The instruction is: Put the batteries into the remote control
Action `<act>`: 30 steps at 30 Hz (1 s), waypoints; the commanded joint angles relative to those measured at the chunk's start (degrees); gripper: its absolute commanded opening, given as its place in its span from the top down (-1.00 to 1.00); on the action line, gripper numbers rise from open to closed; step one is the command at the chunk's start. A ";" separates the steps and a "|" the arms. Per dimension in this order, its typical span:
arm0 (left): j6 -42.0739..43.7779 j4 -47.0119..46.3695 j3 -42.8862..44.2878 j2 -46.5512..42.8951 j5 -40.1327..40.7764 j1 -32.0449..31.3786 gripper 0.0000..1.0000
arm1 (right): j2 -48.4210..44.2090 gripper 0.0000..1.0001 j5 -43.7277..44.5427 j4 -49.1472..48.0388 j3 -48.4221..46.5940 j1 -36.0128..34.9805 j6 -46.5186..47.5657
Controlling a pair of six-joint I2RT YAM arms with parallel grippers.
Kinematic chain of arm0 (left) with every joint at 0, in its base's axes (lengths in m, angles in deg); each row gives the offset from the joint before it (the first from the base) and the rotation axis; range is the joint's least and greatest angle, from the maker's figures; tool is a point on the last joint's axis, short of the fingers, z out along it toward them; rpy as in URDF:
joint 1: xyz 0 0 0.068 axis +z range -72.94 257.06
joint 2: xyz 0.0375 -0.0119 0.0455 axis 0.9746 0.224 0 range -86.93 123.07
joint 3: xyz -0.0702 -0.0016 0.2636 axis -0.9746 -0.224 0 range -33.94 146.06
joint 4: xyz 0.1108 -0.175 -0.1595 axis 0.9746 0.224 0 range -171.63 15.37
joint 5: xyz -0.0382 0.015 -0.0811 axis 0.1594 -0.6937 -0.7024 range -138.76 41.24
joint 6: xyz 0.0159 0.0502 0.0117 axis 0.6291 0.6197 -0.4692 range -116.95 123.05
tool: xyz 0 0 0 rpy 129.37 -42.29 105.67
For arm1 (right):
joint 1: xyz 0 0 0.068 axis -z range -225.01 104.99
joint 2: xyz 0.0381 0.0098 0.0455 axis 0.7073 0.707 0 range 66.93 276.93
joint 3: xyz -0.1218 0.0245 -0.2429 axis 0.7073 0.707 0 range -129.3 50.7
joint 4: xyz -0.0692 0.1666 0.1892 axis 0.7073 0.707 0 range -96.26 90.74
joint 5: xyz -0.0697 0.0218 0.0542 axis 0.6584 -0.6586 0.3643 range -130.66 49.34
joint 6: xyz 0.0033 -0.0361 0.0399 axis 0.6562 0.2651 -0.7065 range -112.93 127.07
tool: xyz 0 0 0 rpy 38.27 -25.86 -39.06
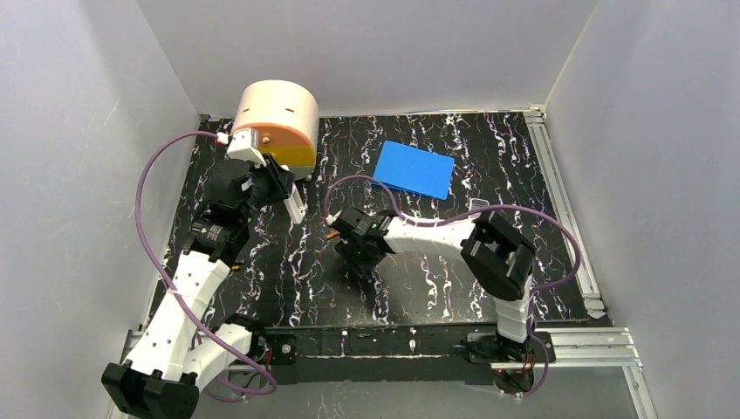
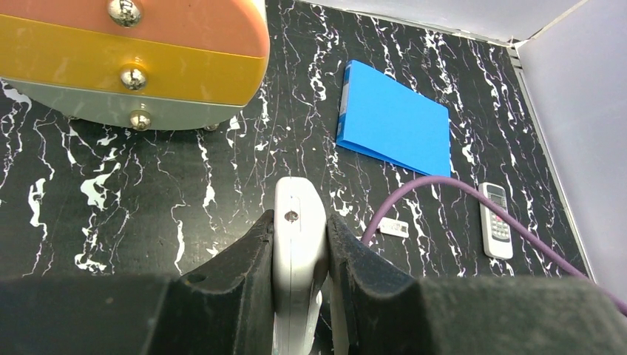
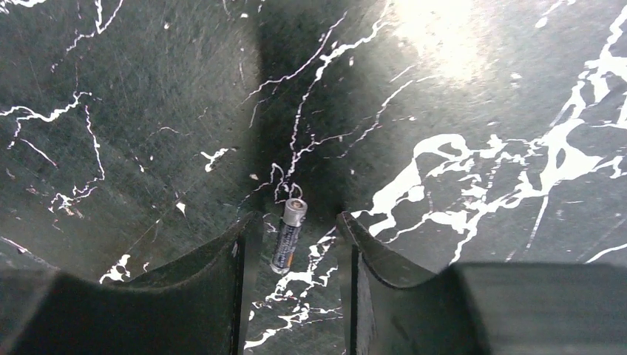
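left hand clamped on white remote, right hand apart astride a battery, drawer box shut, contents hidden

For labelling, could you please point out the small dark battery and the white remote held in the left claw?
Small dark cylindrical battery [image 3: 287, 240]: right wrist view, middle of its body.
White plastic remote control [image 2: 301, 233]: left wrist view, its upper end.
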 commanded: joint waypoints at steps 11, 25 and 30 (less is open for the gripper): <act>1.14 -0.86 0.93 1.05 1.38 0.06 1.00 | 3.49 0.45 9.29 7.99 -4.83 -1.80 -2.15; 1.36 -1.08 2.14 3.16 -1.15 0.13 1.00 | 1.36 0.92 15.13 6.37 -3.71 -1.30 -4.37; 1.93 -2.40 2.12 5.17 -9.65 0.06 1.00 | -6.39 0.93 16.12 1.51 -1.96 2.40 -7.16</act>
